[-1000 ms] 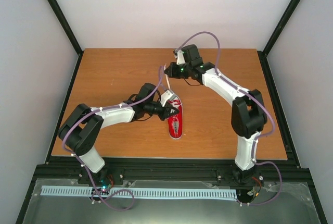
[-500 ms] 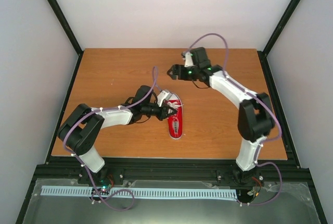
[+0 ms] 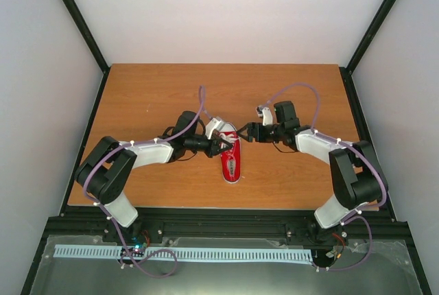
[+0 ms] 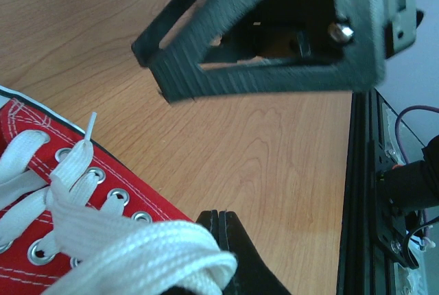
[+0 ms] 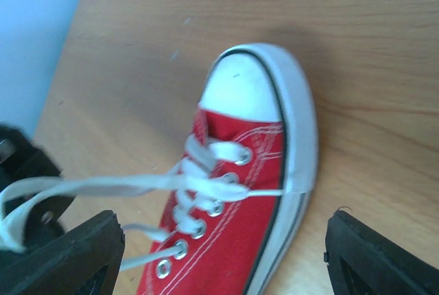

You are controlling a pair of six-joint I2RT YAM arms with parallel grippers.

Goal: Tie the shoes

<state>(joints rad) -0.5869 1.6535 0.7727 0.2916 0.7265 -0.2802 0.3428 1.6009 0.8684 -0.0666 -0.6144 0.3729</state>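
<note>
**Lace pinched, other jaws wide**

Mid-frame on the table (image 3: 137, 96), the left gripper (image 3: 218, 145) is clamped on a white lace (image 4: 137, 257), covering part of the red sneaker (image 3: 232, 161) from above. Just right, the right gripper (image 3: 247, 132) gapes empty; its wrist view crops the heel.

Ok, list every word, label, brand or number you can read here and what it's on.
None readable. The red sneaker and its laces show no print up close; a pale mark on it in the top view is too small to read.
</note>
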